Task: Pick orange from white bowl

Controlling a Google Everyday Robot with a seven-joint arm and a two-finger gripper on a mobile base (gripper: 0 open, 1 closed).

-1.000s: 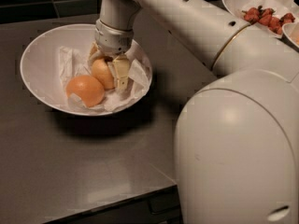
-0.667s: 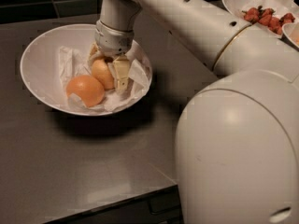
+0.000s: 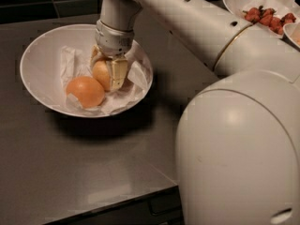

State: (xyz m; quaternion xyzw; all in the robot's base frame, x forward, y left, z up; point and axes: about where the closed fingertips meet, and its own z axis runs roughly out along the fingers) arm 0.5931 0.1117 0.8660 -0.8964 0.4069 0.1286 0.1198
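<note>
Paper-lined white bowl (image 3: 35, 55) is set on table (image 3: 70, 172) | orange (image 3: 100, 73) is held inside bowl, clamped between fingers of gripper (image 3: 107, 74), which is lowered from above and closed on it | redder fruit (image 3: 85, 91) is seen just beside it | berry bowl (image 3: 233, 1) is placed far right.

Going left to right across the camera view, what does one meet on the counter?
White bowl, left rim → reddish fruit → orange, clamped by the end effector inside that bowl → berry bowl.
</note>
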